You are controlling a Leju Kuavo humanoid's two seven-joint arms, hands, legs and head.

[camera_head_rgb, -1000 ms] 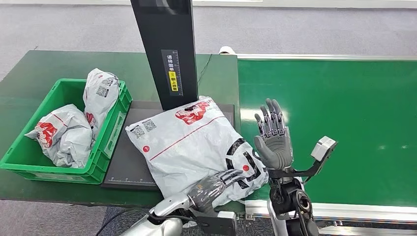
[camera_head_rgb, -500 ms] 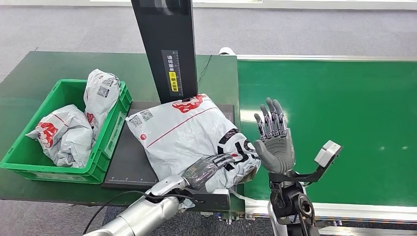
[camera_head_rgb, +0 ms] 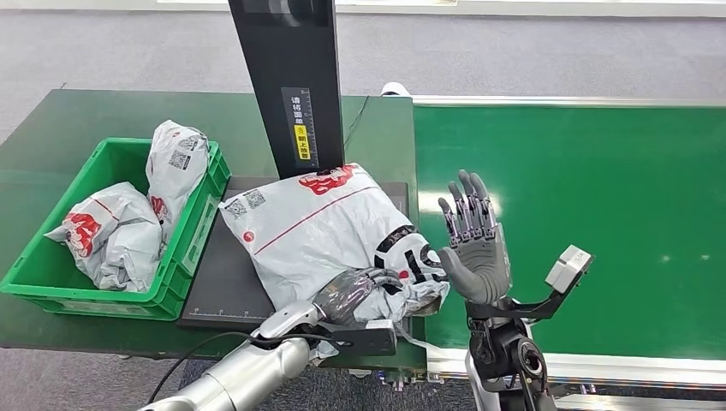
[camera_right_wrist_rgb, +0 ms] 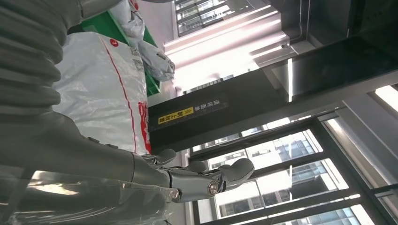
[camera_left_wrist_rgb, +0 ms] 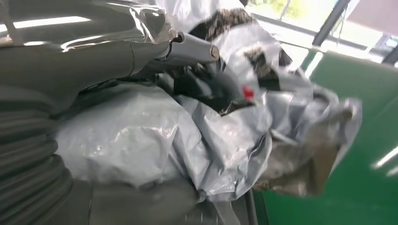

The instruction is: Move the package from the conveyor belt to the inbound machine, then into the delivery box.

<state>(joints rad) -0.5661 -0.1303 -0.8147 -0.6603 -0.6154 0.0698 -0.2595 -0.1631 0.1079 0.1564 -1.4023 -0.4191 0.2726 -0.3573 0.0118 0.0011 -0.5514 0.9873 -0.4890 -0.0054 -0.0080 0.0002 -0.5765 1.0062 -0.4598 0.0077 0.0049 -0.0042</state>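
Package (camera_head_rgb: 321, 233) overhanging scanner plate (camera_head_rgb: 224, 287) edge, left robot hand (camera_head_rgb: 349, 293) gripping; right robot hand (camera_head_rgb: 473, 242) spread.

Two packages (camera_head_rgb: 128, 214) in bin, perhaps a third.

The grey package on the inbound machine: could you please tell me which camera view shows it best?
The head view shows it best: the grey package lies mostly on the dark inbound machine plate, the left hand on its near edge. The left wrist view gives only crumpled, blurred plastic; the right wrist view shows one side with a red stripe.
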